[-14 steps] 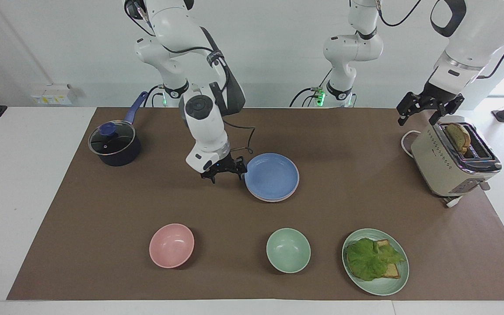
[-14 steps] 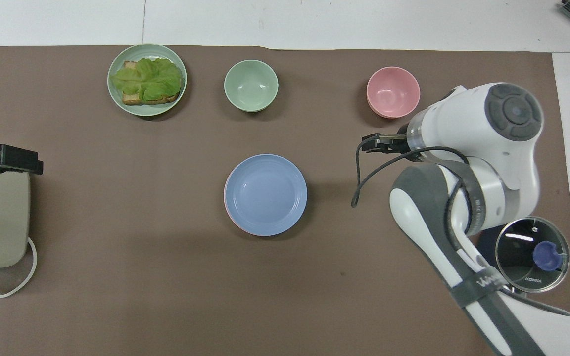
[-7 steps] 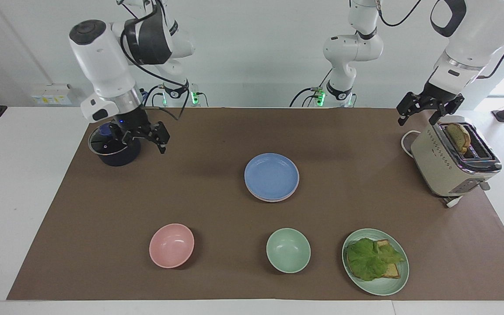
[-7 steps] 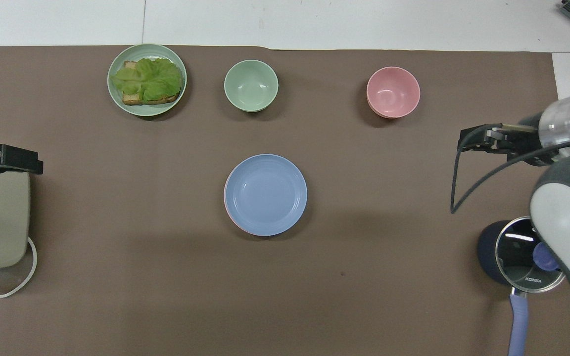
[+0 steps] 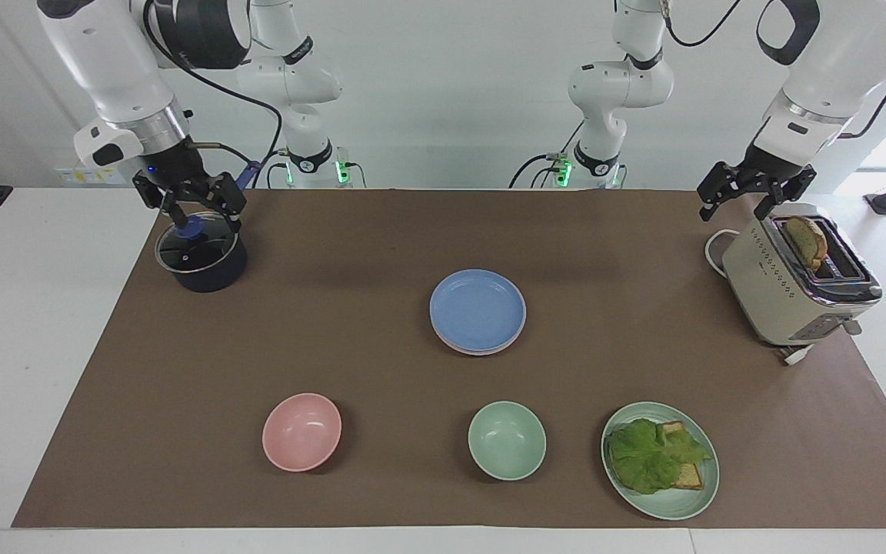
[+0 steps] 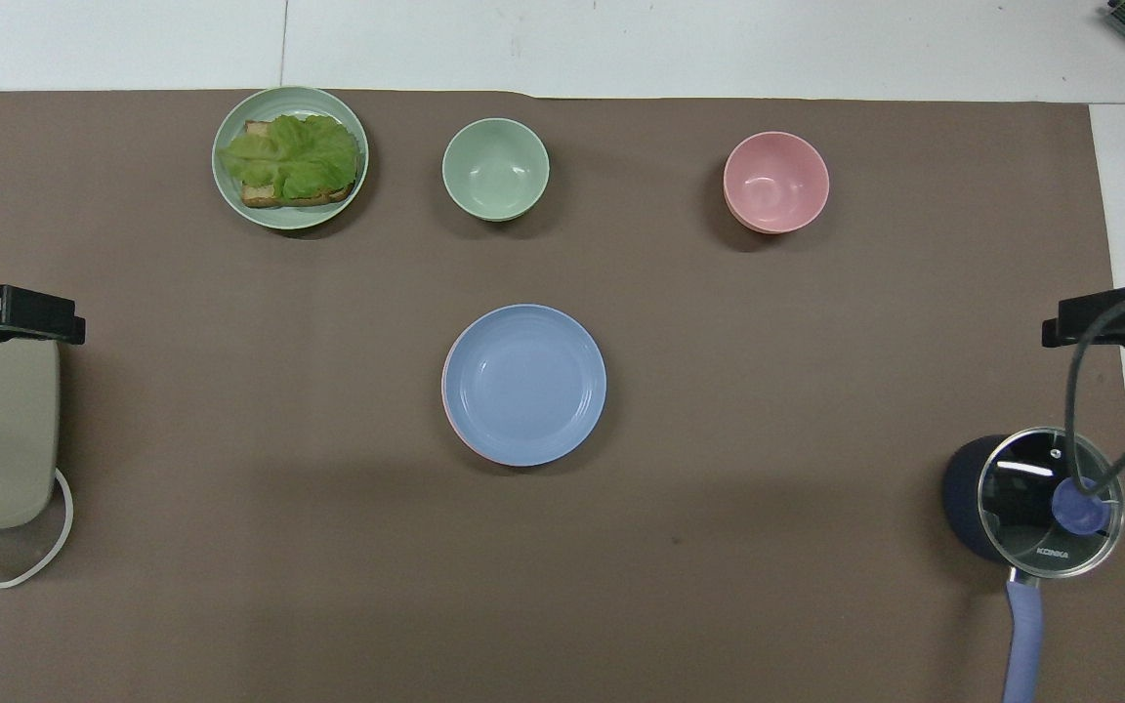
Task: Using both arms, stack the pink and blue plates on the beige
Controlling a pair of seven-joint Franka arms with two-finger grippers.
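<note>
Blue plate — well apart from both open grippers.

We saw a lidded pot under the right claw, a toaster beneath the left claw, and two bowls well apart from both.

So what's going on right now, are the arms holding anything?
Left gripper open, empty, over toaster. Right gripper open, empty, over pot. Blue plate tops stack, pink rim showing beneath. Nothing in the way.
</note>
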